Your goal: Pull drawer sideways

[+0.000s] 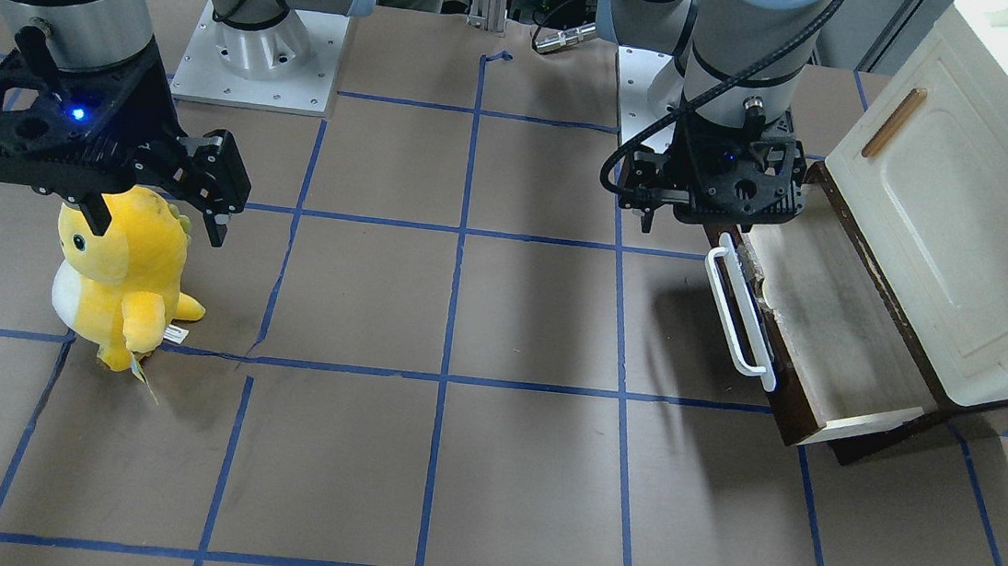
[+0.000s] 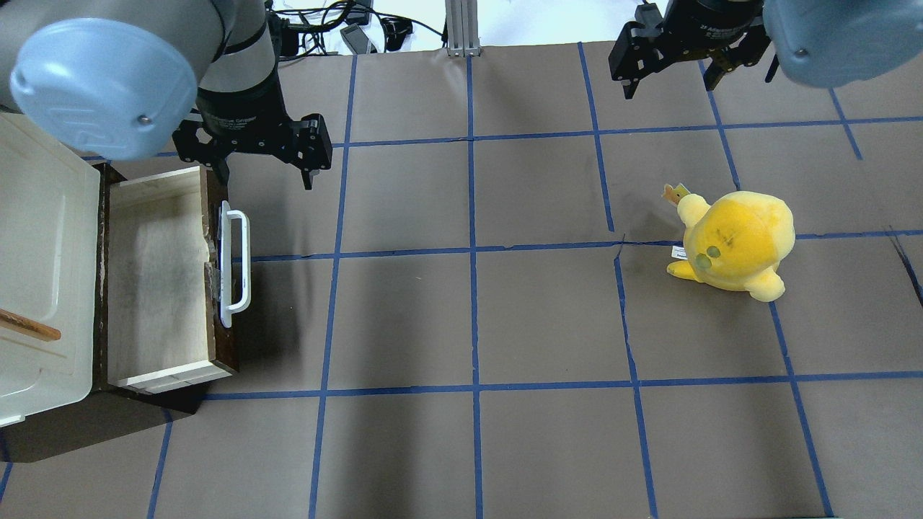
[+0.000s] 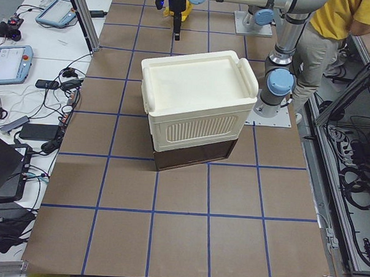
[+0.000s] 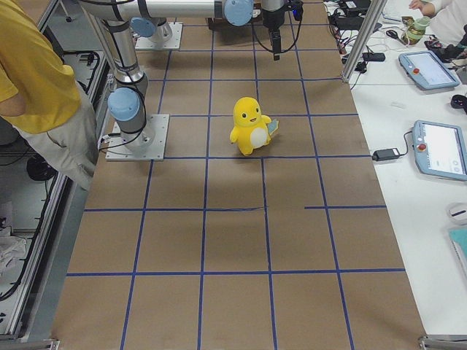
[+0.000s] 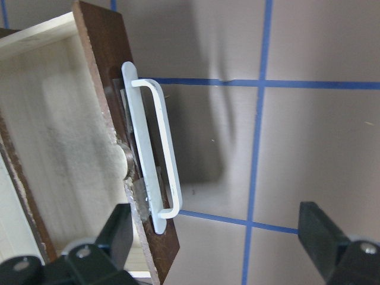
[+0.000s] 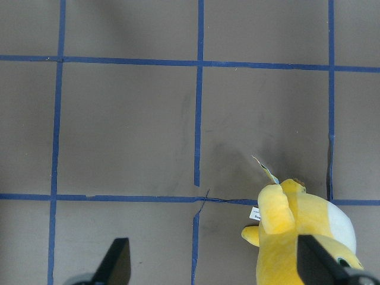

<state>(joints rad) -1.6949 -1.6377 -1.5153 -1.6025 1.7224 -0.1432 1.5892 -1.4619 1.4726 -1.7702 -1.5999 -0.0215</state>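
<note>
Overhead exterior: drawer (image 2: 155, 274) sits at the bench (image 2: 476, 317) end on the robot's left, under the cream cabinet (image 2: 43, 252). It's already slid well out, pale inside showing, front facing the bench middle. Left gripper (image 2: 263, 176) hangs above the drawer front. Fingers are spread wide, gripping nothing, clear of the white bar handle (image 2: 236, 267). In the left wrist view the handle lies below, one finger over the dark front board, the other out over bare bench. Right gripper (image 2: 669, 85) is toward the bench's other end near a yellow plush toy (image 2: 735, 241), also wide open and empty.

My read: the pull looks about done. If I need more travel, I'd drop straight down and straddle the bar near mid-length, not at an end post. I'd close across it, then draw level along the slide line toward the bench middle. No lifting or twisting. The front board's top edge looks chipped by the handle, so I'd go slow. Watch that the cabinet doesn't drag along.

Writing: a small white tag (image 6: 255, 215) on the toy has print too tiny to read. The lettering on the left wrist ring is unreadable too. No brand visible on the drawer.
</note>
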